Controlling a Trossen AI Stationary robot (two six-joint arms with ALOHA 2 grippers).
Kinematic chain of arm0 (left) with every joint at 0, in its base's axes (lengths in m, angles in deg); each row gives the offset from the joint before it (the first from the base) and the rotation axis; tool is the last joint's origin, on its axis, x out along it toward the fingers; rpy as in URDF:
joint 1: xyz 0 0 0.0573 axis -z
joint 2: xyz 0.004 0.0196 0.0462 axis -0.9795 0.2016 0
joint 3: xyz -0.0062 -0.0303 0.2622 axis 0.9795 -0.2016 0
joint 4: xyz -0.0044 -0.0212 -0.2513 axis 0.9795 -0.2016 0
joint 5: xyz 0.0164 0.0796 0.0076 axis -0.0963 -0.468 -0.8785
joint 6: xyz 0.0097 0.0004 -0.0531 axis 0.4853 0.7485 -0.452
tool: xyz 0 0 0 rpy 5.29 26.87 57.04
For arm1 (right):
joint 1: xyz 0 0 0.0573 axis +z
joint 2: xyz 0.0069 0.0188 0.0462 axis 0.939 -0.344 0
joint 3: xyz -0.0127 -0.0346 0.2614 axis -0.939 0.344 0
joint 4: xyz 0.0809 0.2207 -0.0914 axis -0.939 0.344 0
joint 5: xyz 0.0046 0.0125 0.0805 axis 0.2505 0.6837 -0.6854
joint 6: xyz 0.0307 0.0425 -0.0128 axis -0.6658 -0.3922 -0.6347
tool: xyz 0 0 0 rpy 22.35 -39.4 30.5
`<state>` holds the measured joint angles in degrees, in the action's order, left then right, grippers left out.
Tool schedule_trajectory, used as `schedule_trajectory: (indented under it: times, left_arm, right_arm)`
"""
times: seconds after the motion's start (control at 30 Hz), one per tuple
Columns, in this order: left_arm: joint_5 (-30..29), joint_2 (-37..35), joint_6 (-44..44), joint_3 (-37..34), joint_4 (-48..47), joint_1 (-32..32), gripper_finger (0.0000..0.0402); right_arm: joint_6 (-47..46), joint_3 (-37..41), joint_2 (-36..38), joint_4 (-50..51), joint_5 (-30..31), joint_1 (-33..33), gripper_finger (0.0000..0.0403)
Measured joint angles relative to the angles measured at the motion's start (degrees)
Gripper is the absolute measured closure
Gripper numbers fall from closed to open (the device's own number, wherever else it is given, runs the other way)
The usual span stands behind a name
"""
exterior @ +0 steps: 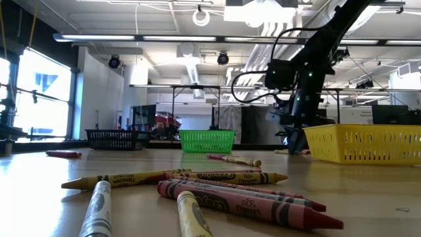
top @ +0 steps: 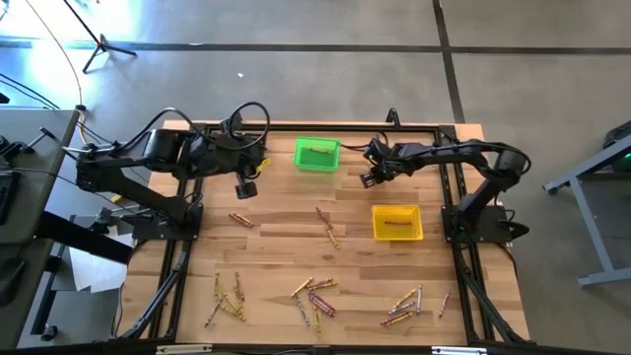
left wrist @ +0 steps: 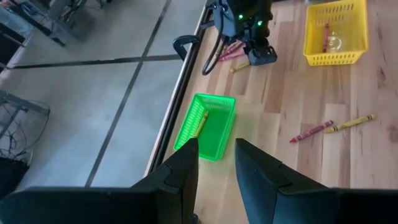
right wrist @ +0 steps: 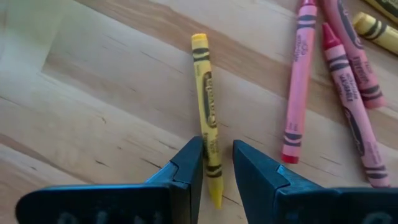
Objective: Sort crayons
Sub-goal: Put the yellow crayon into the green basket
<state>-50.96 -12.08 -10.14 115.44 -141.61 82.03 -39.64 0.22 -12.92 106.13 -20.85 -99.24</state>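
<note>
A yellow crayon (right wrist: 207,118) lies flat on the wooden table beside three pink and red crayons (right wrist: 297,87). My right gripper (right wrist: 217,168) (top: 369,177) is low over the table between the green bin (top: 316,155) and the yellow bin (top: 396,222). It is open, with a finger on each side of the yellow crayon near one end. My left gripper (left wrist: 216,158) (top: 246,185) is open and empty, above the table to the left of the green bin (left wrist: 208,126). That bin holds one yellow crayon (left wrist: 200,123). My right gripper points down at the table and straddles the yellow crayon near its end (right wrist: 214,163), the fingers lying across it. A gap shows between the crayon and one finger (right wrist: 249,165). I cannot tell whether the other finger (right wrist: 189,165) touches it. The crayon lies flat on the table.
The yellow bin (left wrist: 334,31) holds a red crayon. A black bin (exterior: 115,139) stands at the far left in the low view. Loose crayons lie mid-table (top: 325,225) and in clusters along the near edge (top: 229,299), (top: 314,296), (top: 406,306).
</note>
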Motion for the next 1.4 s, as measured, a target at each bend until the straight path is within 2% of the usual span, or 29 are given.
schedule_trajectory:
  times: [0.2, 0.43, 0.6, 0.87, 1.03, 1.23, 1.4]
  left_arm:
    - [-0.04, 0.00, 1.69, 0.00, 0.00, 0.00, 0.0310]
    - [-0.26, 0.00, 2.62, 0.00, -0.07, 0.00, 0.0310]
    - [-0.24, 0.00, 2.62, 0.02, -0.48, 0.00, 0.0310]
    - [-0.20, 0.00, 2.60, 0.02, -0.91, 0.00, 0.0310]
    - [0.03, 0.00, 2.55, 0.02, -1.64, 0.00, 0.0310]
    - [1.71, 0.00, 2.59, 0.02, -1.90, 0.00, 0.0310]
    - [2.17, -0.29, 2.60, 0.02, -2.24, 0.13, 0.0310]
  right_arm:
    - [0.00, -0.02, -0.53, -1.03, 1.12, 0.00, 0.0331]
    - [0.01, 0.04, -0.63, -2.81, 0.99, -0.19, 0.0393]
    - [-2.25, -1.51, -0.80, -2.23, -1.10, -1.04, 0.0385]
    - [0.25, -14.28, -0.48, -2.78, -1.89, 0.19, 0.0394]
    - [7.04, -22.44, -1.77, -6.59, -0.61, 1.55, 0.0393]
    - [11.17, -30.82, -10.49, -7.08, -7.82, 1.67, 0.0392]
    - [11.63, -37.65, -19.20, -6.08, -8.91, 2.05, 0.0392]
